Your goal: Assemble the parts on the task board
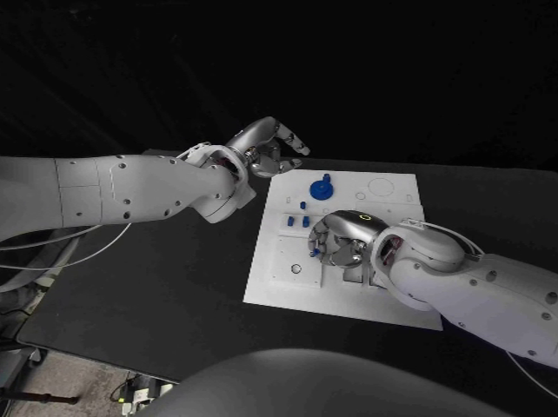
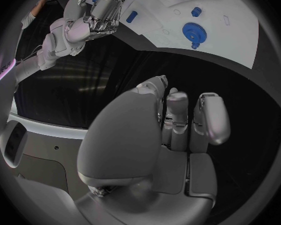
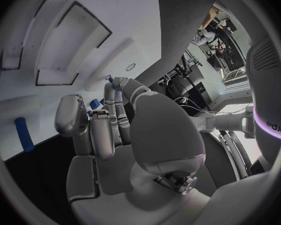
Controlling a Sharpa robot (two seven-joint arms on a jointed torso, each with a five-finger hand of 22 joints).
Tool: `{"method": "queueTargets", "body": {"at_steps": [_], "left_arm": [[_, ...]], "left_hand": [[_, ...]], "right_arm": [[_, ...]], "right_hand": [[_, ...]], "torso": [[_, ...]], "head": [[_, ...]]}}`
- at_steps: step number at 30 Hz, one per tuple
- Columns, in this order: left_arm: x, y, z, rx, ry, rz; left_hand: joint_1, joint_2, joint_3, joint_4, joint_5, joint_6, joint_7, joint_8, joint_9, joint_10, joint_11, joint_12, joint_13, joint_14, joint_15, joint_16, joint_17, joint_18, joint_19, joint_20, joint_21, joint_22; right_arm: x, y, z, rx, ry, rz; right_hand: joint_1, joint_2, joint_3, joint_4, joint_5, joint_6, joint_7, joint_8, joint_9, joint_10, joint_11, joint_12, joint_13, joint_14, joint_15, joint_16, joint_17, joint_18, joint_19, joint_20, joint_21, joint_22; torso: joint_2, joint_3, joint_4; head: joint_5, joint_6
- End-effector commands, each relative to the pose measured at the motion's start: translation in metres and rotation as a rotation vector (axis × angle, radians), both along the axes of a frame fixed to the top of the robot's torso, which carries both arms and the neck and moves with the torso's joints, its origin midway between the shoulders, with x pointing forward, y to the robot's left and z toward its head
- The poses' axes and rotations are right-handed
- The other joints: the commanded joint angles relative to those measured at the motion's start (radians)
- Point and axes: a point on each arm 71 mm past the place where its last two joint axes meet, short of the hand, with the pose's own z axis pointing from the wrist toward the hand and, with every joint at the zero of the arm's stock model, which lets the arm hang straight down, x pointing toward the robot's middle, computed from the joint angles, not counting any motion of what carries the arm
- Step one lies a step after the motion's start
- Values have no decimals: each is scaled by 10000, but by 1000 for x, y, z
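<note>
While your right hand (image 1: 342, 246) is hovering low over the middle of the task board (image 1: 398, 304), you're risking a blind sweep: its fingers are curling down over the recesses and blocking the head view there, so any loose part underneath could get knocked out of place. From the right wrist view I'm seeing a small blue tip (image 3: 110, 79) showing at the fingertips (image 3: 113, 87), and that hand is pinching a part, not touching the board. As it is carrying one, a tilted entry into a recess is the likely failure, and a jammed piece would drag the board across the black table (image 1: 166, 287). Your left hand (image 1: 264, 148) is sitting off the board's far left corner, fingers apart and grasping nothing; it's well apart from the parts, so it isn't steadying the board. As for what's sitting where: the blue gear (image 1: 321, 187) is standing near the board's far edge, the small blue pieces (image 1: 296, 221) are lying just behind the right hand on the left side, and the rectangular recesses (image 3: 81, 37) in the right wrist view are looking unfilled.
</note>
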Motion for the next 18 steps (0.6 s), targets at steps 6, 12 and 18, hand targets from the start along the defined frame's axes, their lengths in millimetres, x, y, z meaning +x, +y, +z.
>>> {"method": "queueTargets", "body": {"at_steps": [6, 12, 18], "left_arm": [[0, -2, 0, 56, 73, -160], [0, -1, -1, 73, 102, -148], [0, -1, -2, 82, 133, -148]], "left_hand": [[-6, -101, 69, -17, -36, 6, 96, -41, -16, -28, 71, -6, -8, -68, 21, -51, -13, 52, -66, 39, -42, 1737], [0, -103, 88, -20, -33, 4, 98, -45, -17, -30, 75, -5, -8, -73, 26, -54, -17, 53, -70, 42, -48, 1735], [0, -103, 88, -20, -33, 4, 98, -45, -17, -30, 75, -5, -8, -73, 26, -54, -17, 53, -70, 42, -48, 1735]], "right_arm": [[-1, 2, -3, -20, -388, 59], [1, 1, -5, 48, -434, -29], [2, 1, -6, 178, -552, -138]], "right_hand": [[-33, -3, 51, 0, -32, -3, 21, -15, 15, 16, 0, -41, -12, 53, -36, 50, 1228, -35, 22, -9, 21, 1473], [-34, -2, 53, 0, -34, 0, 22, -17, 15, 22, 1, -38, -12, 26, -35, 26, 1193, -24, -14, -9, -25, 1458], [-34, -1, 54, 0, -37, 1, 23, -18, 14, 25, 1, -37, -11, 39, -35, 37, 1209, -22, -19, -9, -31, 1455]], "torso": [[-3, -1, 3], [-4, -1, 3], [-5, -3, 1]], "head": [[41, 0], [53, 0], [64, 0]]}}
